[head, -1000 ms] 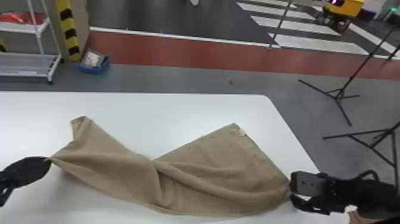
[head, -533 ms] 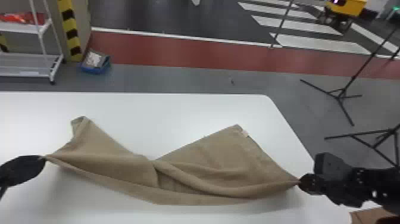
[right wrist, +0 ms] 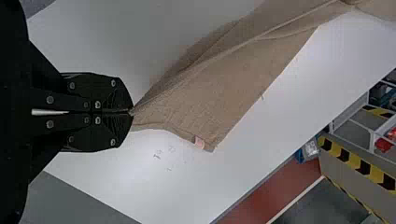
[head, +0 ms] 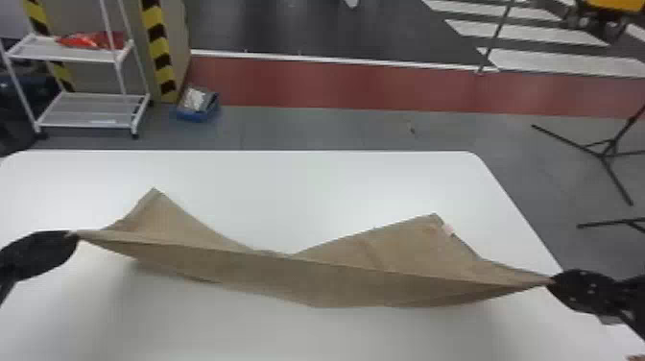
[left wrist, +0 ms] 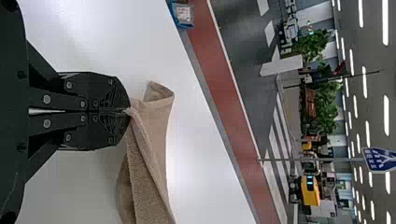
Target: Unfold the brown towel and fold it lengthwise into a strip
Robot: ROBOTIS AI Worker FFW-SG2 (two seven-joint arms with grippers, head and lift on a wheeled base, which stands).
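Okay, so by the head view, the brown towel [head: 316,283] is strung between both grippers, its near edge raised off the white table [head: 307,192] and its back part slumped on the top. One corner is pinched by the left gripper [head: 74,235], another by the right gripper [head: 552,279]. The back edge is dipped in toward the middle, so if the towel gets lowered like that, a bunched layer will probably be trapped and the strip spoiled.

From the left wrist view, just a nip of cloth is held at the very tips, so it could be popped loose by a hard tug. The curled back corner [left wrist: 159,91] may be pressed into a crease if it isn't shaken out.

Over in the right wrist view, the hold is just as skimpy, with the label [right wrist: 199,142] by a free corner. Ridges are fanned out from the pinch; with an uneven pull, a skewed fold could be made.
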